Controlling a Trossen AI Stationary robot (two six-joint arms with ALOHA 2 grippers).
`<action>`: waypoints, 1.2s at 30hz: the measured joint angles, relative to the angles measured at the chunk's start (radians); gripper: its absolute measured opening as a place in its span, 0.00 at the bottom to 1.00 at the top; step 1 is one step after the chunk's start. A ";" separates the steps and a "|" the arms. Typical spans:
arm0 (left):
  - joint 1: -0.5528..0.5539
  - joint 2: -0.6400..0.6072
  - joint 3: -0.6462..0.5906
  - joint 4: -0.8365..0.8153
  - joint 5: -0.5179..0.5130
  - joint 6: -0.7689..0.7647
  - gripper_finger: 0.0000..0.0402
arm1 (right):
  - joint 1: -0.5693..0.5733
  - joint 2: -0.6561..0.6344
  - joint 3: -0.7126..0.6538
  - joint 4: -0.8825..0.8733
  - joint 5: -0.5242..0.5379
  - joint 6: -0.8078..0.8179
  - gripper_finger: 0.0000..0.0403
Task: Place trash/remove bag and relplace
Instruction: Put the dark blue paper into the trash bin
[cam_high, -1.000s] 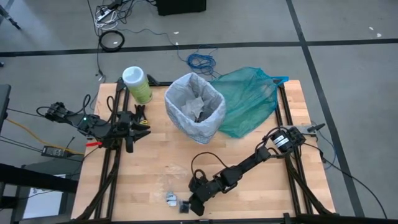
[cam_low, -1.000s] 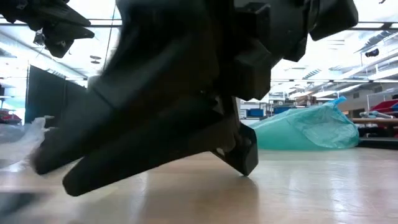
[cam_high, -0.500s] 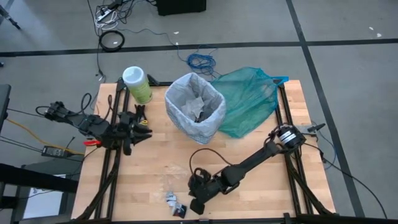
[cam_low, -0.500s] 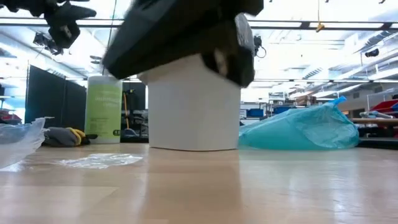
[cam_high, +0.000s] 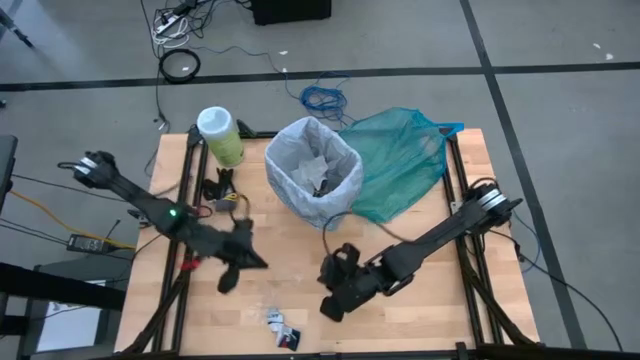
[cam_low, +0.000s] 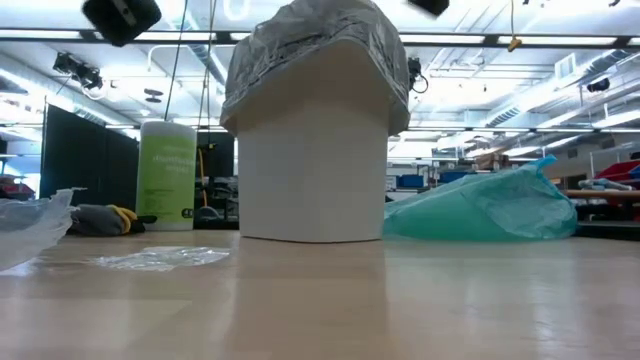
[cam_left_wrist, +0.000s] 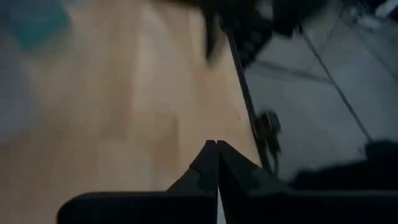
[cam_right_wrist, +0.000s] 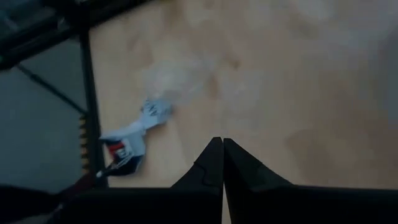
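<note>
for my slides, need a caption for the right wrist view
Shut right claw above the wooden table, crumpled trash scraps lying ahead near the edge.

- The left arm (cam_high: 160, 208) is built of slim matte black links, with a small green light glowing on one of them.
- A red tab shows just beside the left arm's lower link.
- The left gripper (cam_left_wrist: 216, 163) has two dark, wedge-shaped fingers tapering to thin tips.
- The right arm (cam_high: 440, 232) is black too, with a round silver-grey joint cap near its base.
- A thin black cable loops off the right arm.
- The right gripper (cam_right_wrist: 222, 159) has the same dark pointed fingers.
</note>
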 joint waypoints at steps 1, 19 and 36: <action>-0.014 0.039 0.020 -0.018 0.015 -0.023 0.01 | 0.002 -0.023 0.000 -0.034 0.023 -0.003 0.00; -0.251 0.473 0.095 0.173 0.209 -0.409 0.00 | 0.037 -0.171 0.000 -0.306 0.078 -0.176 0.00; -0.227 0.742 0.195 0.359 0.182 -0.537 0.02 | 0.051 -0.171 0.000 -0.389 0.058 -0.310 0.00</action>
